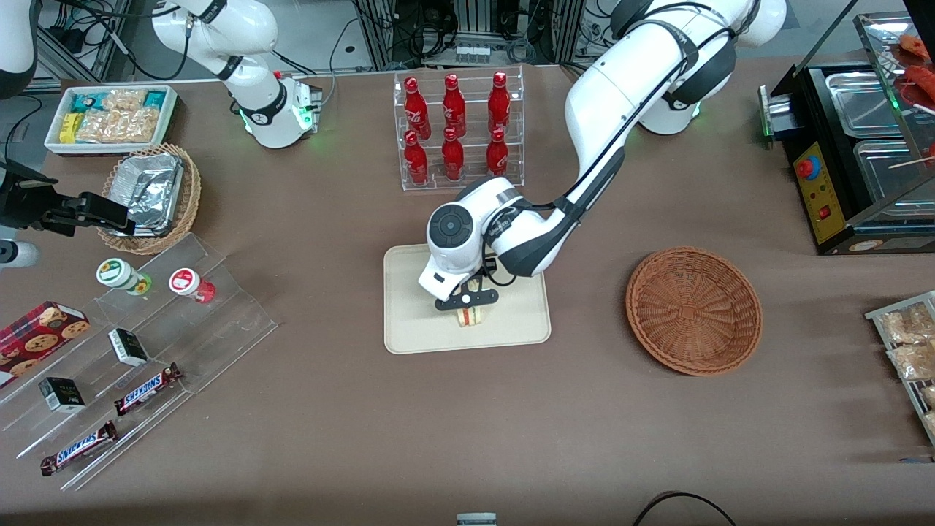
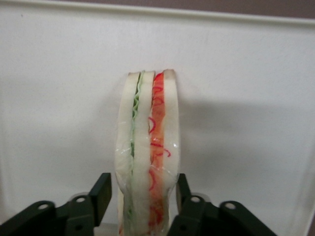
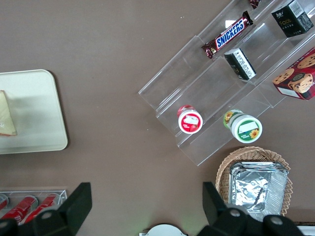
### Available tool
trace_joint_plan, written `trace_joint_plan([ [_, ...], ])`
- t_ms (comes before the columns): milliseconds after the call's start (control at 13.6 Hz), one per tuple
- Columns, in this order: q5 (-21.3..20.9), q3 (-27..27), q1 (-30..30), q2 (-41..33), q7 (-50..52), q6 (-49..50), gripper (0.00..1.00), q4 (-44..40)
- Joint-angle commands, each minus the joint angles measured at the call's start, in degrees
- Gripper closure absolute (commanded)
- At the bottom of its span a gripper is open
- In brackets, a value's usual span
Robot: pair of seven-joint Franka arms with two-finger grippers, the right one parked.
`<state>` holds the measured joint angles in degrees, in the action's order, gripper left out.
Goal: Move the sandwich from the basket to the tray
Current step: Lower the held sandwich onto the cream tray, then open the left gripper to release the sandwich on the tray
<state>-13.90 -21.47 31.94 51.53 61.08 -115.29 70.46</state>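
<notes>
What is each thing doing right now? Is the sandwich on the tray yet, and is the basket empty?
sandwich: standing on its edge on the tray, between the gripper's fingers.
gripper: down over the tray, fingers opening at the sandwich's sides.
tray: flat on the table, holding only the sandwich.
basket: empty, upright, toward the working arm's end.

I count 1 sandwich [image 1: 472,315] at my gripper [image 1: 467,302], 1 tray [image 1: 409,321] under it, 1 reddish basket [image 1: 694,310], 6 red bottles [image 1: 453,120], 2 Snickers bars [image 1: 147,389], 2 lidded cups [image 1: 120,275] and 1 foil-filled basket [image 1: 188,197].
</notes>
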Motion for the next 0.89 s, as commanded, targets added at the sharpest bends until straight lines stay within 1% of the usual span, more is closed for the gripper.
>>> trace_joint_plan([
  [0, -0.4, 0.6, 0.3, -3.5, 0.6, 2.0, 0.0, -0.9],
  [148, -0.3, 0.6, -0.7, -6.2, 0.4, 4.1, 0.0, -0.8],
  [221, -0.1, 0.6, -0.9, -8.7, 0.4, 5.0, 0.0, -0.8],
  [295, 0.4, 0.6, -2.3, -10.8, 1.3, 6.5, 0.0, -0.5],
  [443, 3.1, 0.6, -5.7, -14.4, 0.2, 8.7, 0.0, -0.1],
  [590, 3.2, 0.5, -9.3, -17.2, -0.2, 9.3, 0.0, 2.3],
  [811, 3.3, 0.4, -14.3, -20.8, -8.3, 11.5, 0.0, 5.2],
])
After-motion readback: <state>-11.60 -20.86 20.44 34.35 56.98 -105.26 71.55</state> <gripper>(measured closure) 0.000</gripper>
